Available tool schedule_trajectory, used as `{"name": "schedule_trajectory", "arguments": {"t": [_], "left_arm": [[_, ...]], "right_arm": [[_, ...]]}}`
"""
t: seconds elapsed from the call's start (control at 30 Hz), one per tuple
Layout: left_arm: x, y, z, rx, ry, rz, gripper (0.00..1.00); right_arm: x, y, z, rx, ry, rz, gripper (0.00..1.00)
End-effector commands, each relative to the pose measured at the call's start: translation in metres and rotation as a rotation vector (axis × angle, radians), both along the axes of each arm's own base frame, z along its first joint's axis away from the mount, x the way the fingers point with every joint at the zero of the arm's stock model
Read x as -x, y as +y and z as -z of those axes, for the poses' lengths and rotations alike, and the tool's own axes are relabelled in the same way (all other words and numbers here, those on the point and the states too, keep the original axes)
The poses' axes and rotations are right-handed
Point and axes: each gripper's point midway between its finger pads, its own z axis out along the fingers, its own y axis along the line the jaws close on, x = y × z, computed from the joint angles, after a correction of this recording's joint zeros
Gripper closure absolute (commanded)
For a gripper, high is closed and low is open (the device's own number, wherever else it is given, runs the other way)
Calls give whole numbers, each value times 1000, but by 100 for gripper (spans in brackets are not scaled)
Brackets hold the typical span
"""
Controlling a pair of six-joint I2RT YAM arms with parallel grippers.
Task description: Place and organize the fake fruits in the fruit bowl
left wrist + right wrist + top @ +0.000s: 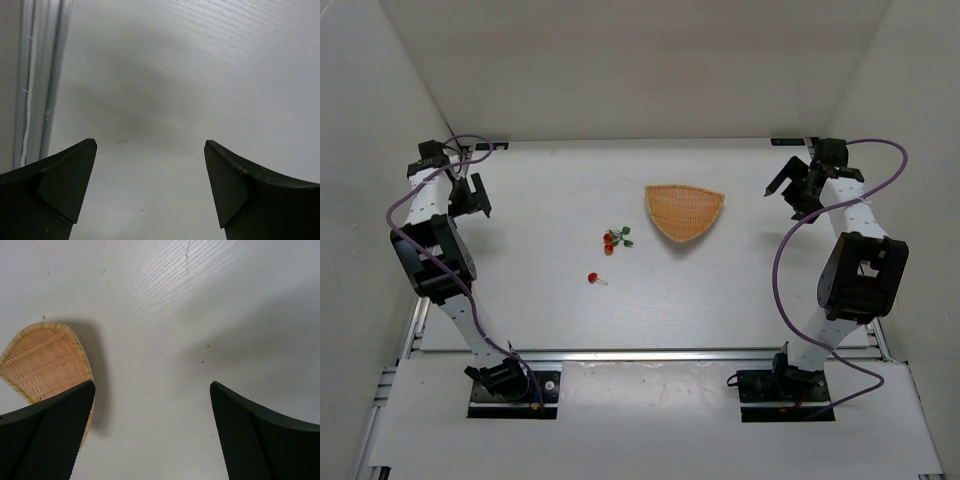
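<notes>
White table (720, 300), walled enclosure around it. Left arm (430, 250) folded back at the far-left edge; right arm (860, 275) likewise at the far-right edge. Both are well apart from the task items.

Fruit bowl (684, 210): fan-shaped wicker basket lying flat at mid-table, right of centre, wide edge toward the far wall, point toward the bases. Nothing in it. Its rim shows at the lower left of the right wrist view.

Left gripper (150, 143): fingers spread wide, only bare tabletop between them. Right gripper (152, 384): fingers spread wide, holding nothing; the basket sits beside its left finger.

Fake fruits, both on the table outside the basket:
- berry cluster (616, 238) with green leaves, near the basket's left side, not touching it.
- single red berry (592, 277) on a thin stem, near the cluster, toward the bases and slightly left.
</notes>
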Motion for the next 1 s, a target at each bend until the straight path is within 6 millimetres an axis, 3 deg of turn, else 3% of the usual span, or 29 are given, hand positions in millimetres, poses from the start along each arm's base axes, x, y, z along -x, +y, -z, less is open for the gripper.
{"name": "schedule_trajectory", "arguments": {"t": [0.0,0.03,0.1,0.13,0.17,0.23,0.27,0.37,0.4,0.5,0.63,0.77,0.97], "left_arm": [[-4,-25,-31,56,-74,119,0],[-6,-54,-35,127,-85,214,0],[-11,-86,-47,142,-108,385,0],[-13,-101,-51,116,-110,441,0],[-17,-132,-49,17,-70,546,0],[-18,-164,-48,-100,-33,656,0],[-16,-198,-39,-180,4,768,0],[-12,-252,-17,-205,37,920,0],[-5,-280,-10,-215,49,1013,0],[6,-324,16,-243,97,1150,0],[4,-346,33,-263,100,1220,0],[4,-352,44,-237,99,1231,0],[-7,-359,67,-226,94,1200,0]], "right_arm": [[-3,-3,1,13,7,-1,0],[-3,-3,1,13,7,-1,0],[-1,-2,2,6,17,6,0],[-1,-2,2,6,17,6,0],[-1,-2,6,0,26,14,0],[-2,0,9,-17,35,18,0],[-2,0,9,-17,35,18,0],[-4,7,9,-30,33,1,0],[-4,7,9,-30,33,0,0],[3,8,15,-32,51,1,0],[14,11,25,-44,84,-4,1],[24,8,34,-26,111,-1,1],[24,10,30,-34,101,-6,1]]}}
